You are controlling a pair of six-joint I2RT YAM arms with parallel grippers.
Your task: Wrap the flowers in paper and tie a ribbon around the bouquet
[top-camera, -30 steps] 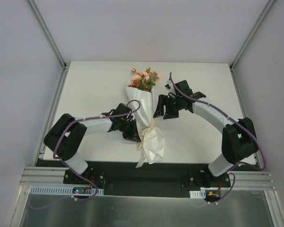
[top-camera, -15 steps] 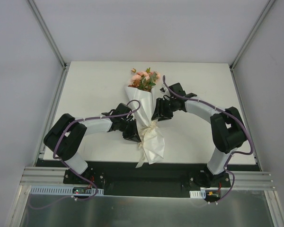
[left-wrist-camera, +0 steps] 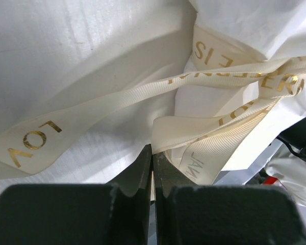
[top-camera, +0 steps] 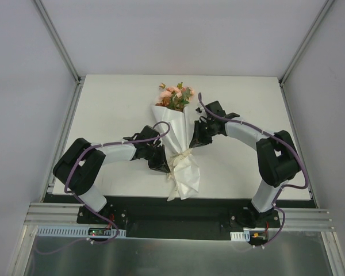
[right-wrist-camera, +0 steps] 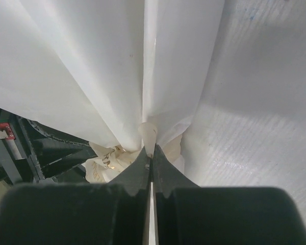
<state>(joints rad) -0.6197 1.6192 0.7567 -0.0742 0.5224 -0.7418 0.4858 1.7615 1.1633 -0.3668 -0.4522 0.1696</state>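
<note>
1. The bouquet (top-camera: 178,135) lies mid-way across the table (top-camera: 115,103), flowers (top-camera: 175,96) at the far end.
2. The left pincer (left-wrist-camera: 152,153) is closed, tips touching the ribbon (left-wrist-camera: 117,102).
3. The right pincer (right-wrist-camera: 149,155) is closed on the ribbon (right-wrist-camera: 92,66).

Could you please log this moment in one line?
bouquet: ribbon around waist | left gripper: shut on ribbon | right gripper: shut on ribbon
</note>
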